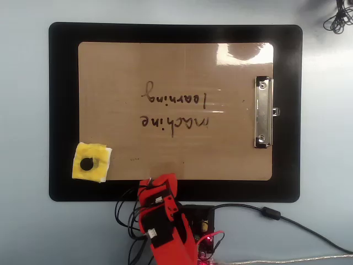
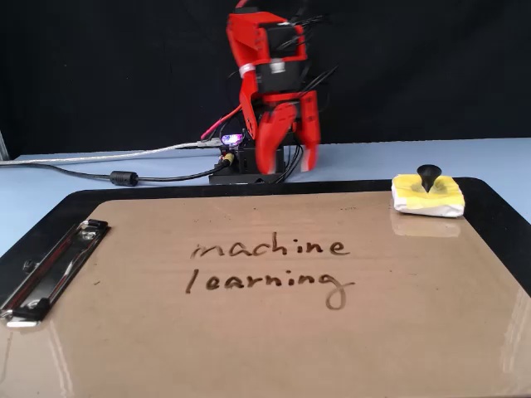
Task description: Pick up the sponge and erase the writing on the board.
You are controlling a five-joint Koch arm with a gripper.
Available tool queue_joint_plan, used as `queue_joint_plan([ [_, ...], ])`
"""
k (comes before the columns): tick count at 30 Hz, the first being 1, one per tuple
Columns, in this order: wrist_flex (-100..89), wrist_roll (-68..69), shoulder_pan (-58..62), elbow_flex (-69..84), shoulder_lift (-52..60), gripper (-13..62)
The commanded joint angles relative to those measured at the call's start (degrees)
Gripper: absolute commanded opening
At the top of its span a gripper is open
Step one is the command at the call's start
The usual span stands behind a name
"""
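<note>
The yellow sponge (image 1: 100,165) with a black knob lies at the board's lower left corner in the overhead view, and at the far right in the fixed view (image 2: 427,199). The brown board (image 1: 121,72) (image 2: 249,356) carries the writing "machine learning" (image 1: 176,122) (image 2: 274,248) in two lines at its middle. My red gripper (image 2: 289,162) hangs fingers down over the board's far edge, left of the sponge and apart from it. In the overhead view the gripper (image 1: 157,182) is at the board's bottom edge. Its jaws stand apart and hold nothing.
The board lies on a larger black mat (image 1: 63,110) (image 2: 498,207). A silver clip (image 1: 263,112) (image 2: 50,269) sits at one short end. Cables (image 1: 276,215) (image 2: 124,177) run from the arm's base over the pale table. A coiled cable (image 1: 339,19) lies at the top right.
</note>
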Motion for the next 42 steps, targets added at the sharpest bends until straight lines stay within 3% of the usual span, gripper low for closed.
queue_joint_plan([
  [1,-8.61,-12.04,-12.74,-2.29,4.92,34.0],
  [6,-34.98,-19.86,-29.09,1.32,2.72,34.0],
  [11,-57.83,-17.75,-30.15,8.17,1.05,33.9],
  [17,-71.19,-13.71,-29.97,8.7,0.09,33.7],
  [21,-79.89,-7.12,-30.15,8.88,-7.29,33.7],
  [29,-83.85,8.7,-29.79,7.56,-19.6,33.4],
  [42,-83.94,9.67,-30.06,6.94,-20.92,33.4],
])
